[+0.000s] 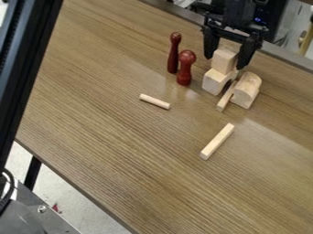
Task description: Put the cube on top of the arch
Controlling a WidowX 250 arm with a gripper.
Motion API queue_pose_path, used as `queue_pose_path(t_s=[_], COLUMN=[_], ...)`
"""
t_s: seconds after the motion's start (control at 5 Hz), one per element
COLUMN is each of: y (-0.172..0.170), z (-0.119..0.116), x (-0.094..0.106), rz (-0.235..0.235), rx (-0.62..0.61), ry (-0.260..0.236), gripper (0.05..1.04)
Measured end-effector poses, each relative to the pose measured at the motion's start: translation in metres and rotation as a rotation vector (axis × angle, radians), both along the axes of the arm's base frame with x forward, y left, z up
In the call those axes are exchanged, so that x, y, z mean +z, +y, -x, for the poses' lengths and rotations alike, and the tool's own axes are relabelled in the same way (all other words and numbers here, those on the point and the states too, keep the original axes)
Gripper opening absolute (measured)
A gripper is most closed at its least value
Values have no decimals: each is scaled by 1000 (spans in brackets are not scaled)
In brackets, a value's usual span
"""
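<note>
At the upper right the black gripper (225, 62) hangs down over the table, right at a pale wooden cube (223, 60). The cube is close above or on a second pale block (215, 82); whether the two touch cannot be told. Just right of that block lies a rounded wooden piece (246, 90), which has a curved top and may be the arch. A thin wooden stick (226, 96) lies between the block and the rounded piece.
Two dark red pins, a slim one (174, 54) and a thicker one (185, 68), stand left of the blocks. A short dowel (154, 101) and a square stick (217, 141) lie nearer on the brown table (134, 151). A black frame post runs down the left side.
</note>
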State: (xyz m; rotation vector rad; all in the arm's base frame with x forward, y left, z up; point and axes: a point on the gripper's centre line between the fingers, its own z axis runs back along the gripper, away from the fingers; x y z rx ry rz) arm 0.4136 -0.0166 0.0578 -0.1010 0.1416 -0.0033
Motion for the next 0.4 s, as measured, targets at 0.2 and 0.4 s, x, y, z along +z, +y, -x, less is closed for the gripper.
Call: queue_pose_path(t_s=[0.2,0.4], y=[0,-1], z=[4,13], x=[-7,23], rz=[-2,2], rx=[9,21], ry=[15,-40], gripper=[1000,1000])
